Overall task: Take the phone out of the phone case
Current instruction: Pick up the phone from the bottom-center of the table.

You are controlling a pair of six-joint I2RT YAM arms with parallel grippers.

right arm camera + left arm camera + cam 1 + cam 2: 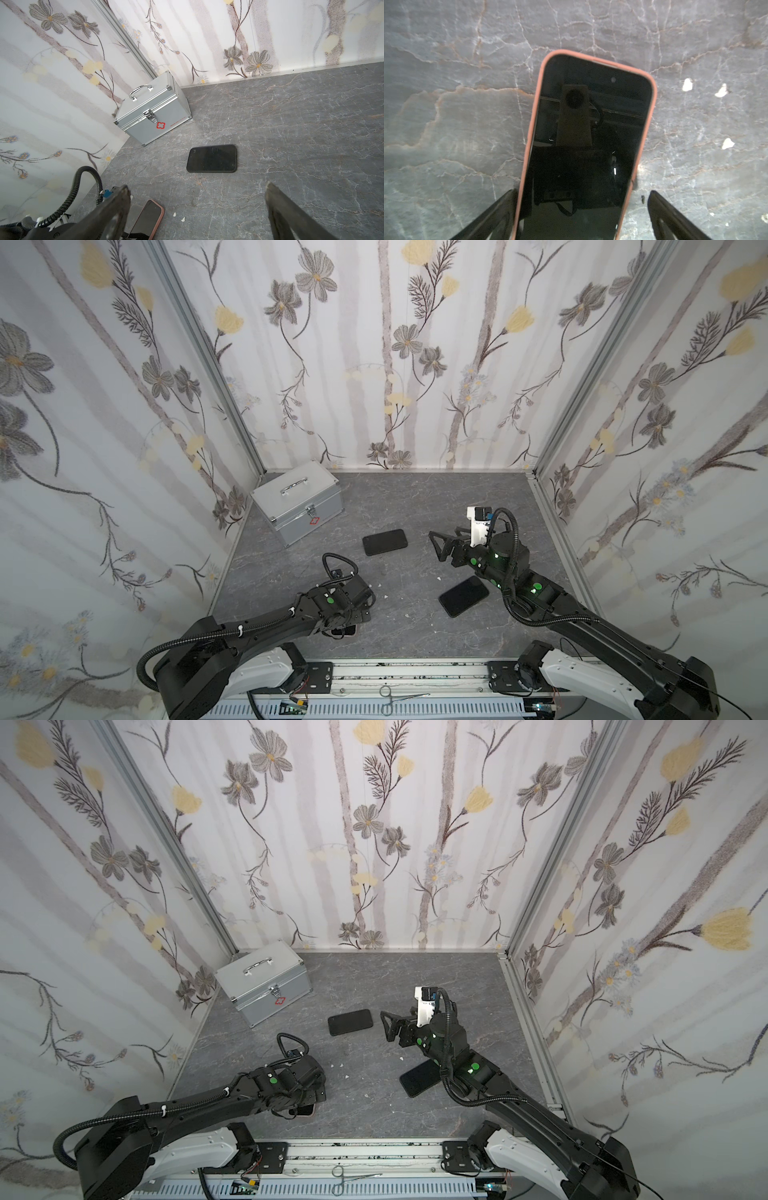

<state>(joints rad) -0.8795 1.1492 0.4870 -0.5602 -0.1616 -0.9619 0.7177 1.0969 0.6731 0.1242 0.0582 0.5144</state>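
**Three handsets laid out, one salmon case to be stripped**

Nearest the robot, the phone (591, 135) is seen face up in its salmon phone case (651, 116), flat on the grey surface (446, 124). It is straddled by the left pincer (582, 192), jaws spread wide, nothing gripped. A corner of the case's lip would best be peeled back while the body is pinned. The right pincer (197, 185), likewise wide and empty over mid-surface, may be needed for that. The phone's lower end is cut off in the wrist view, and it is nearly hidden under the left wrist in both top views. Whether the near dark handset (463, 595) and the centre handset (384, 542) are cased cannot be told.
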